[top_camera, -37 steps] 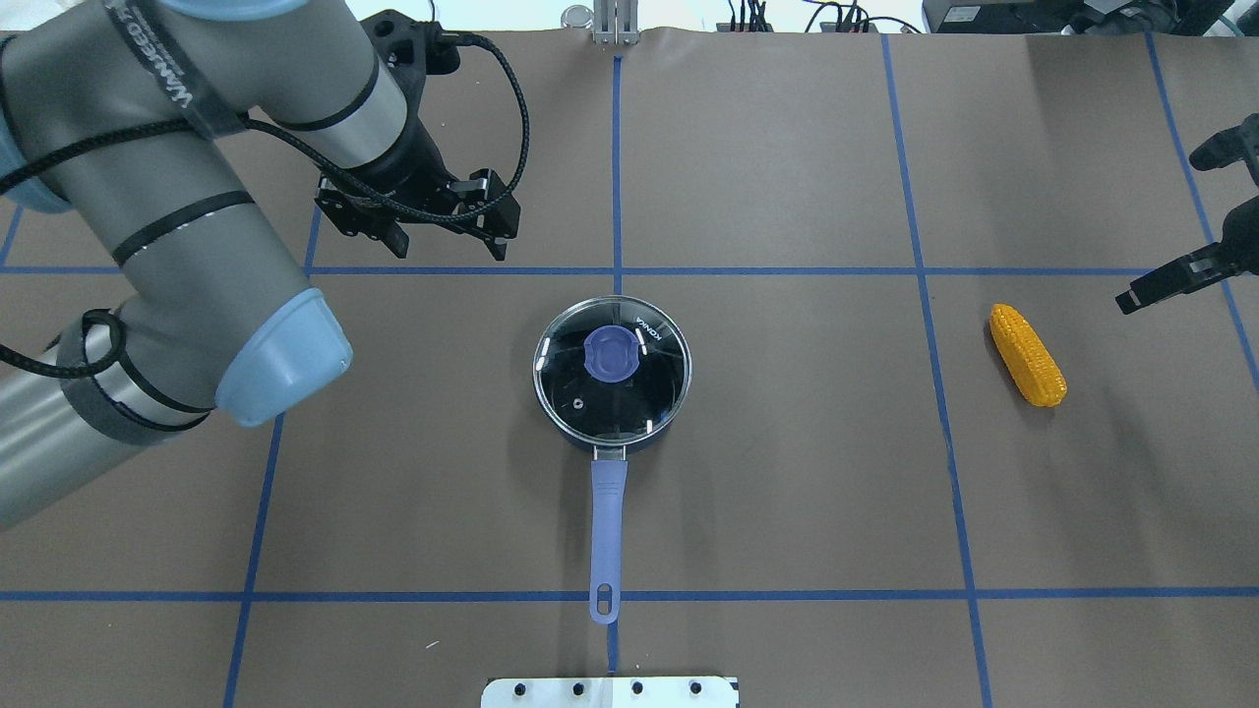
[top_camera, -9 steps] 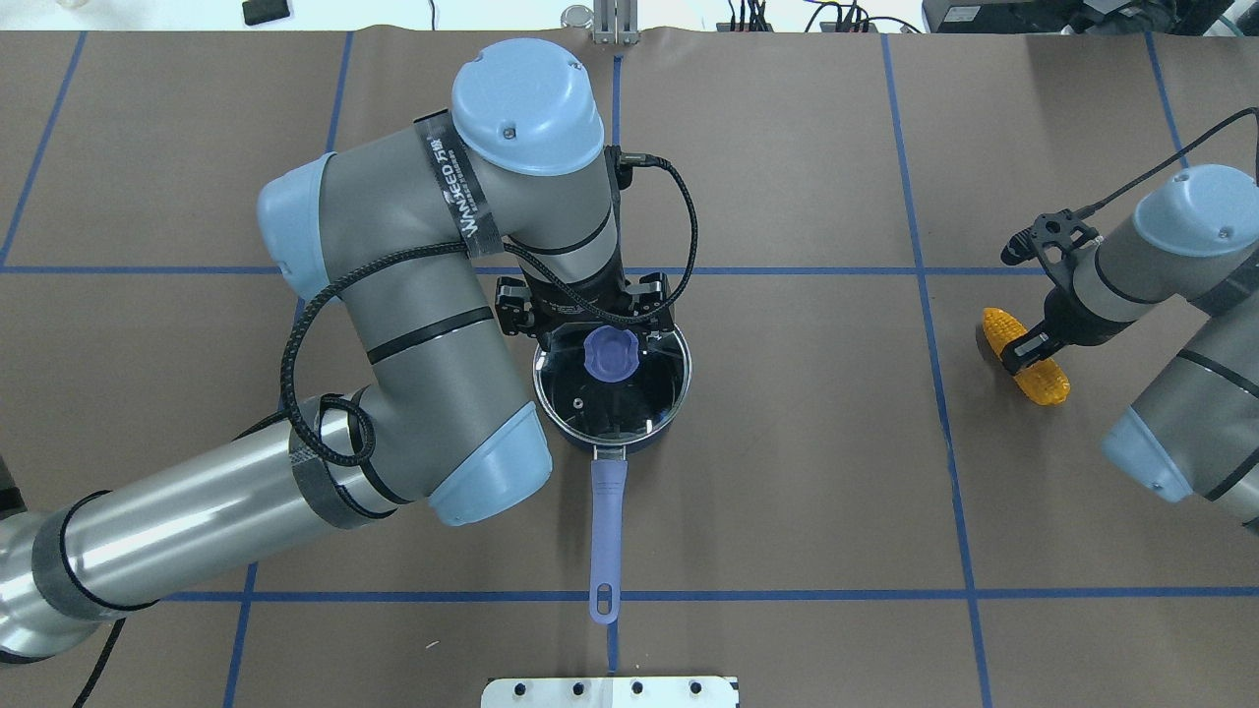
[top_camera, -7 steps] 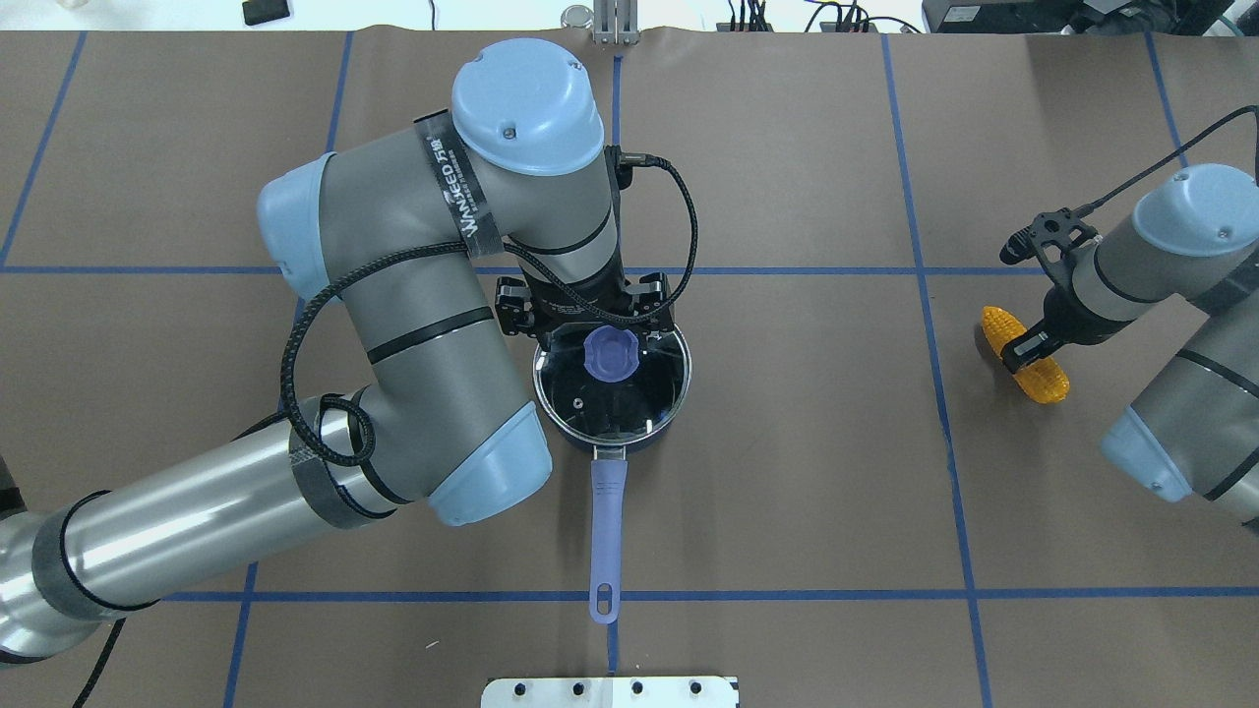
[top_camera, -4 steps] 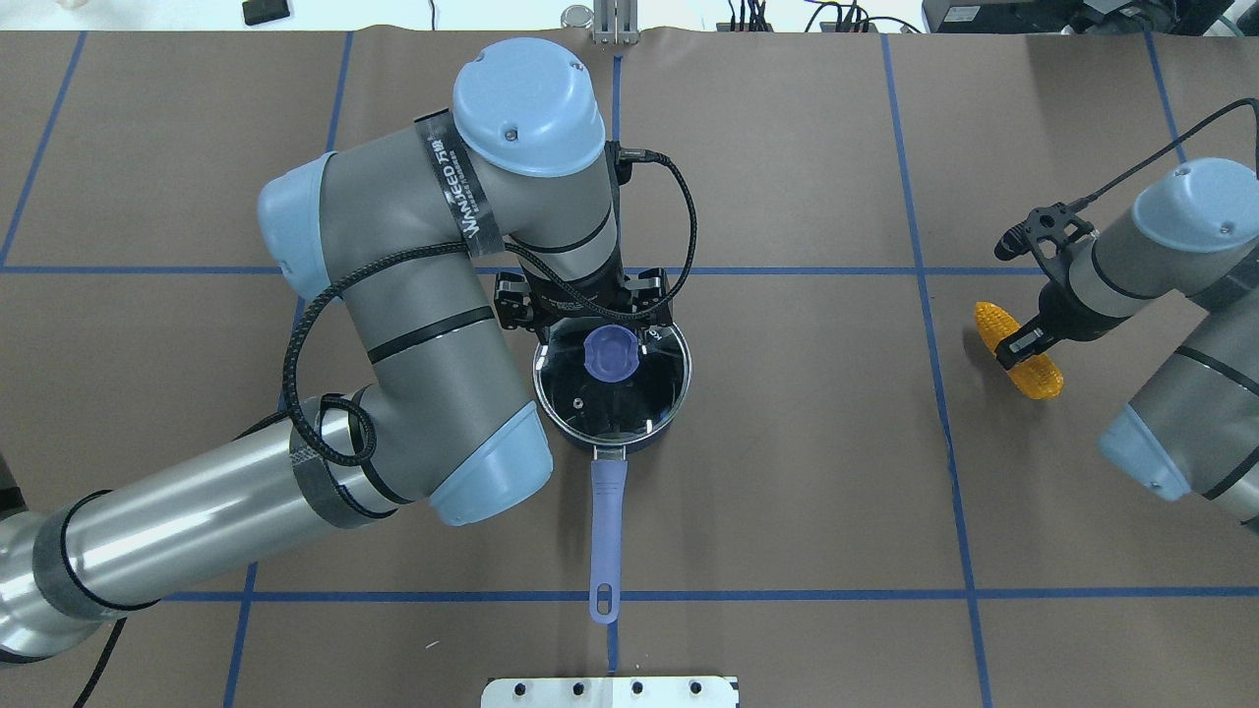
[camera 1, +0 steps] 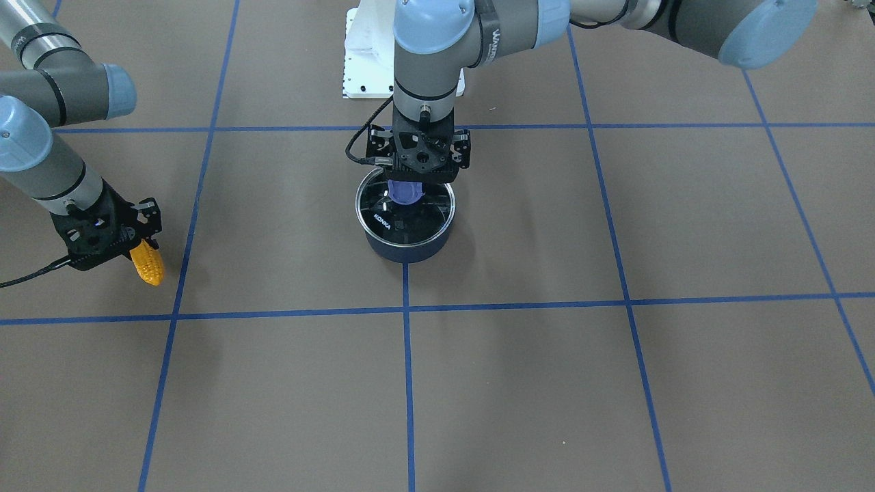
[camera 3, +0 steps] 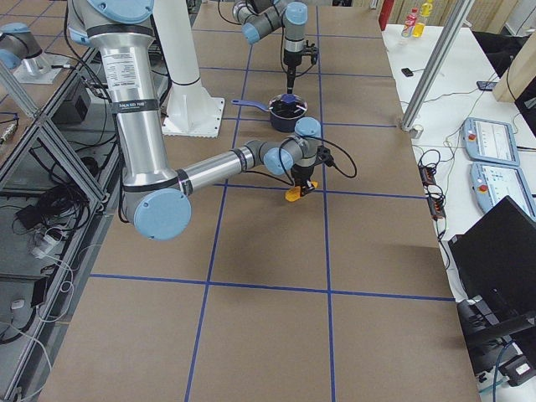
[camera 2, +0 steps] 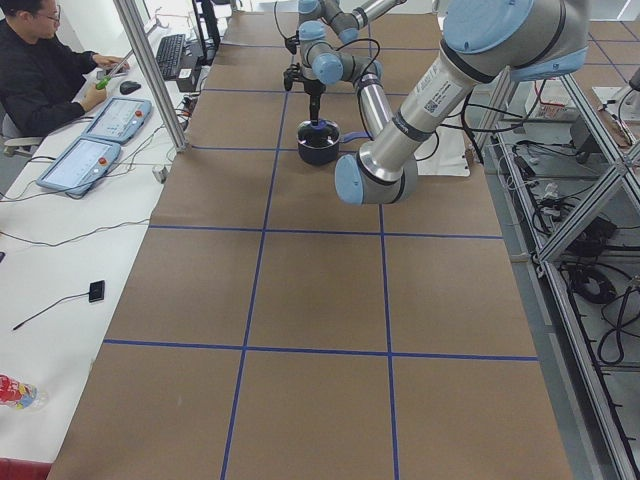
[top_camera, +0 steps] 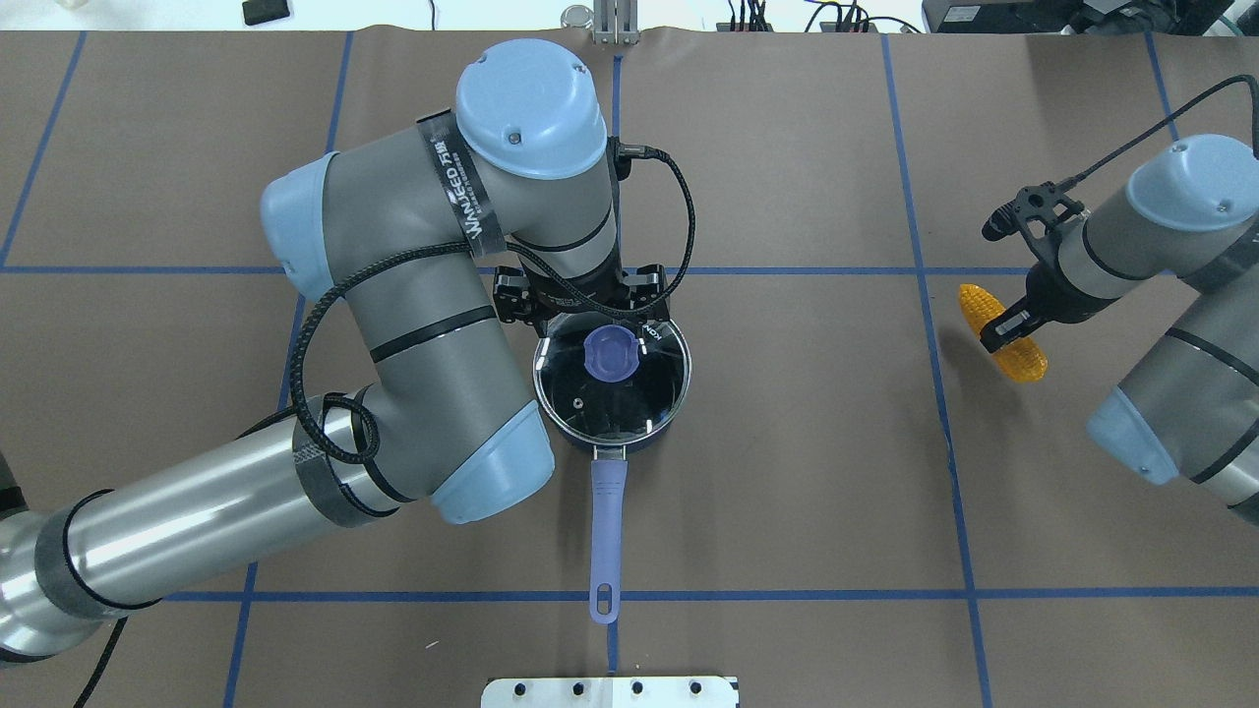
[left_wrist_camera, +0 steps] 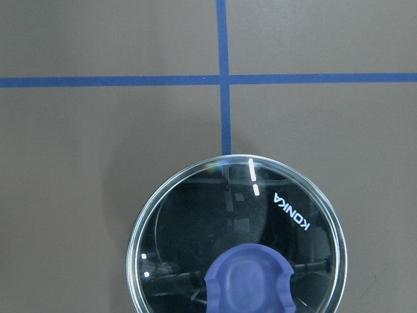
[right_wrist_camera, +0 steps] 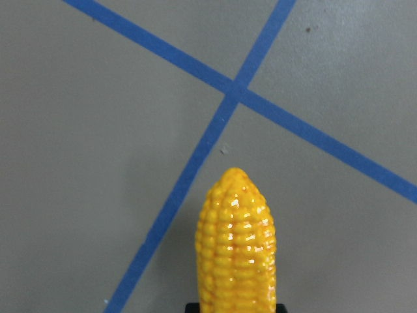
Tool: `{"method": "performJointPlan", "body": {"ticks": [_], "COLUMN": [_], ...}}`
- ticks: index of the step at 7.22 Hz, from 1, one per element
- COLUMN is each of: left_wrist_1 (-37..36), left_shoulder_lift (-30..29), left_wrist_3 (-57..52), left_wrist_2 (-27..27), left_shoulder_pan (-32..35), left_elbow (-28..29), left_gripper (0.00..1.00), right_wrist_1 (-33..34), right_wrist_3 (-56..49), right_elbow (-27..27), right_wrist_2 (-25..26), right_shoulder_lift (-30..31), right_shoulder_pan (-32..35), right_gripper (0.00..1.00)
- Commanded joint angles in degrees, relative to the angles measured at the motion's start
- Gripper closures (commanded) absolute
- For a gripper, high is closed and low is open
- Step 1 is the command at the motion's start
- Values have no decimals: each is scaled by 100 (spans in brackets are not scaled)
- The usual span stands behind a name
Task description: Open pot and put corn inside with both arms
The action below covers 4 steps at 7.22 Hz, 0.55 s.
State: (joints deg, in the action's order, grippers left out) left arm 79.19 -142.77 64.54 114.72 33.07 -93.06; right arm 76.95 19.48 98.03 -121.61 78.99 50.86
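From the front camera I see my left gripper (camera 1: pixel 410 183) right on top of the purple knob (camera 1: pixel 403 194) of the lid (camera 1: pixel 389 222). The lid sits on the pot (camera 1: pixel 408 251) in the middle of the table (camera 1: pixel 581 383). My right gripper (camera 1: pixel 135 244) is far off to the side, pinching the corn (camera 1: pixel 147 264). From above, the lid looks flat on the pot and the handle (top_camera: pixel 608 511) points back toward the robot. The corn hangs beside its own shadow, so I think it is up off the table. The left side camera shows the pot too small to help. The right side camera shows the corn under the near arm, well apart from the pot. My left wrist camera sees the knob at the bottom edge but no fingers, so I cannot tell if that gripper is squeezing the knob or spread around it. My right wrist camera shows the corn poking out, held around its middle. I think we are at the opening step. Next I need a firm hold on the knob, then a straight lift of the lid and a move aside. Only then can the corn come over the open pot.
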Motion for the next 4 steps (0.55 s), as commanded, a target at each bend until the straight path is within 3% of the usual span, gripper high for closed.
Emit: {"method": "performJointPlan", "body": {"ticks": [1, 4], "left_wrist_1": [387, 396], "left_shoulder_lift": [-67, -58], "left_wrist_3": [-3, -12], "left_wrist_2": [7, 7], "left_shoulder_pan": [-81, -81], "left_elbow": [314, 341], "left_gripper": [1, 1], "right_wrist_1": [451, 453], "right_wrist_3": [12, 21], "right_elbow": [-12, -21], "right_wrist_2": [15, 32], "right_shoulder_lift": [-427, -437], "right_shoulder_pan": [3, 12], "right_gripper": [56, 56]}}
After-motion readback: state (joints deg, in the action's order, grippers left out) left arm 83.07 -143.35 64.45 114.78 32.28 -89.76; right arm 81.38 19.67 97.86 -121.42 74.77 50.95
